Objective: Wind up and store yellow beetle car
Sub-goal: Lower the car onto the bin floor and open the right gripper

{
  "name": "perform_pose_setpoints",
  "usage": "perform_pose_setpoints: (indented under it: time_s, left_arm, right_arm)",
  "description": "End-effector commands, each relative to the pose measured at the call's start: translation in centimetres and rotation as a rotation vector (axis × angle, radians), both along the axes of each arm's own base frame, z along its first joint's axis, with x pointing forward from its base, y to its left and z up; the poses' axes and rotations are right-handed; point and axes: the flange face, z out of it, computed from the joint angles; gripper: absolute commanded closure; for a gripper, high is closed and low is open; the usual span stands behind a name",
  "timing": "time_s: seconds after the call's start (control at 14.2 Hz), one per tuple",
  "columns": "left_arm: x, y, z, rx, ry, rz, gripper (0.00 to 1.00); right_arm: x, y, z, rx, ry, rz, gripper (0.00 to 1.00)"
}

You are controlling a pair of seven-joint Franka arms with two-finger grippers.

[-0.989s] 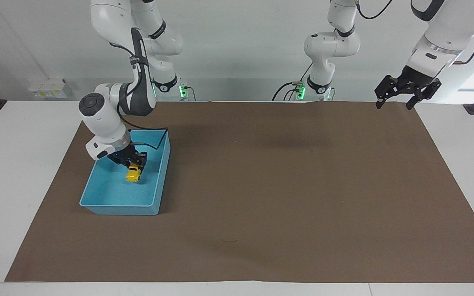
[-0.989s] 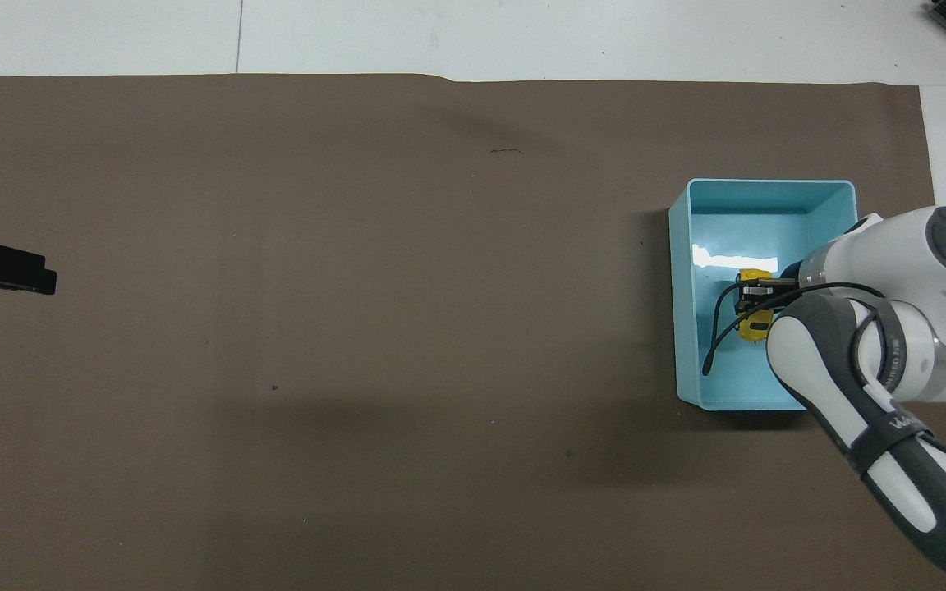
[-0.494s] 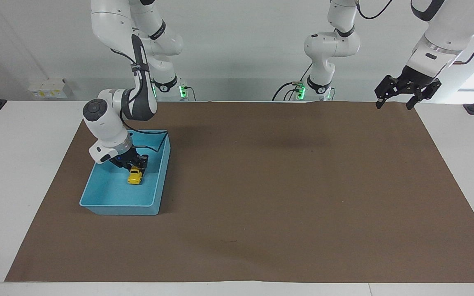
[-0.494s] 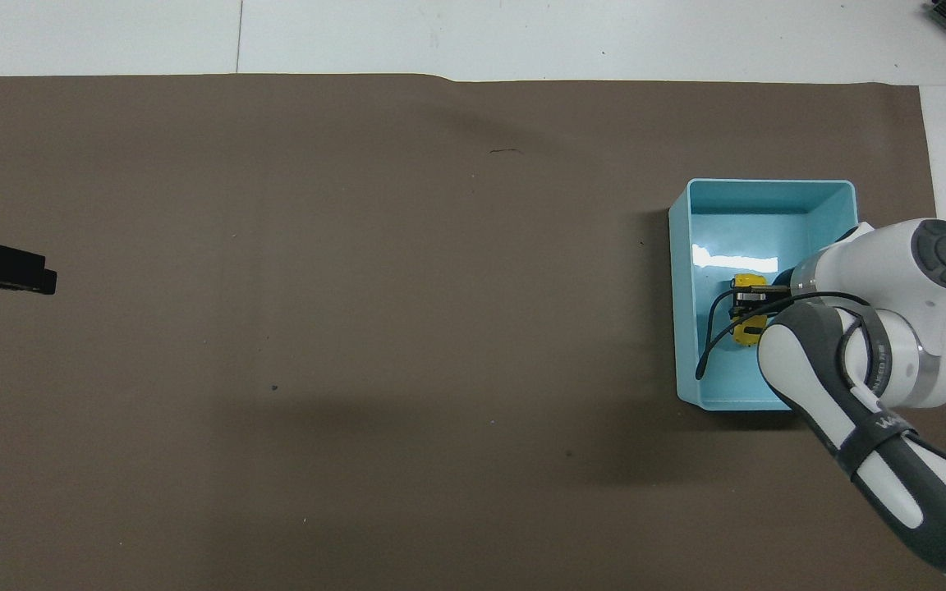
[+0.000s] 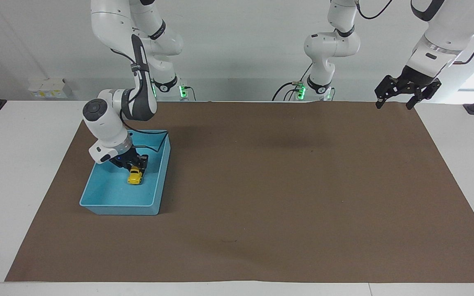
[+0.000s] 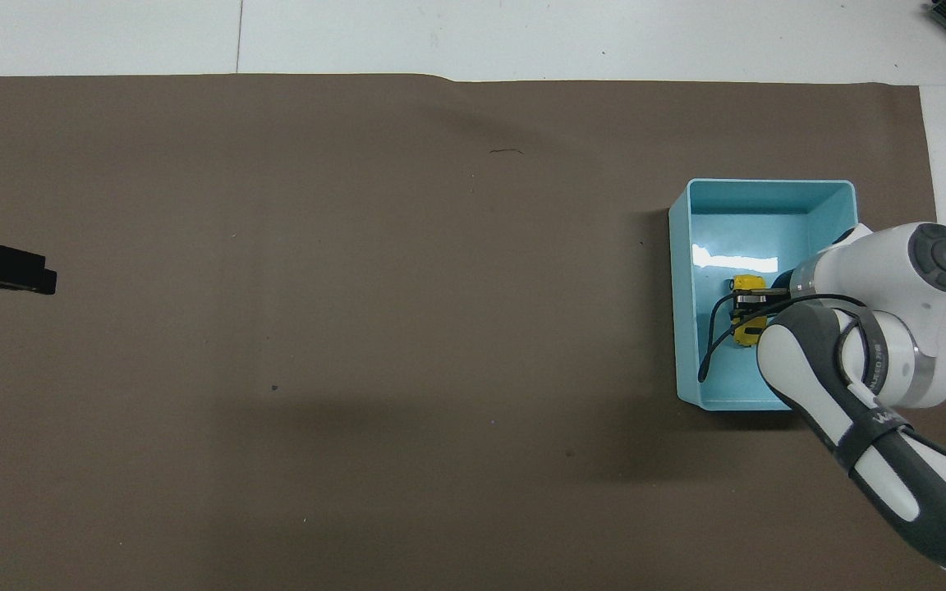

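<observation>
A big brown mat (image 5: pixel 261 193) covered most of the white table (image 5: pixel 19 164). A blue bin (image 5: pixel 113 199) sat on the mat at the right arm's end of the table, close to the mat's edge there. The rest of the mat was open and flat, all the way to the left arm's end.

The right gripper (image 5: pixel 133 163) reached down inside the bin. Its fingers were closed tight on the yellow beetle car (image 5: pixel 134 176). The car stuck out just below the fingertips, low over the bin's floor near the middle. I could not tell if its wheels touched the floor. The bin's walls stood on all four sides of the car, with some room between.

The left gripper (image 5: pixel 397 100) waited up in the air over the mat's edge at the left arm's end, close to the robots. Its fingers were spread wide and held nothing.
</observation>
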Motion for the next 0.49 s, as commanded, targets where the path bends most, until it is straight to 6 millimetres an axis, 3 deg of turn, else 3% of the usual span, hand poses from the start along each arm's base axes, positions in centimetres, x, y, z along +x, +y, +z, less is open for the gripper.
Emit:
perform_pose_setpoints:
  time_s: [0.0,0.07,0.14,0.21,0.42]
  left_arm:
    - [-0.5,0.2,0.3,0.011,-0.001,0.002,0.00]
    - [-0.5,0.2,0.3,0.011,-0.001,0.002,0.00]
    - [-0.5,0.2,0.3,0.011,-0.001,0.002,0.00]
    - [-0.5,0.2,0.3,0.011,-0.001,0.002,0.00]
    - [-0.5,0.2,0.3,0.011,-0.001,0.002,0.00]
  right_arm:
    - [-0.1,0.1,0.1,-0.007,-0.014,0.032,0.84]
    - [-0.1,0.1,0.0,-0.007,-0.013,0.025,0.70]
    - [-0.1,0.2,0.2,-0.007,-0.013,0.028,0.14]
    - [0.0,0.2,0.2,-0.007,-0.011,0.043,0.00]
    - [0.6,0.2,1.1,-0.008,-0.027,0.038,0.00]
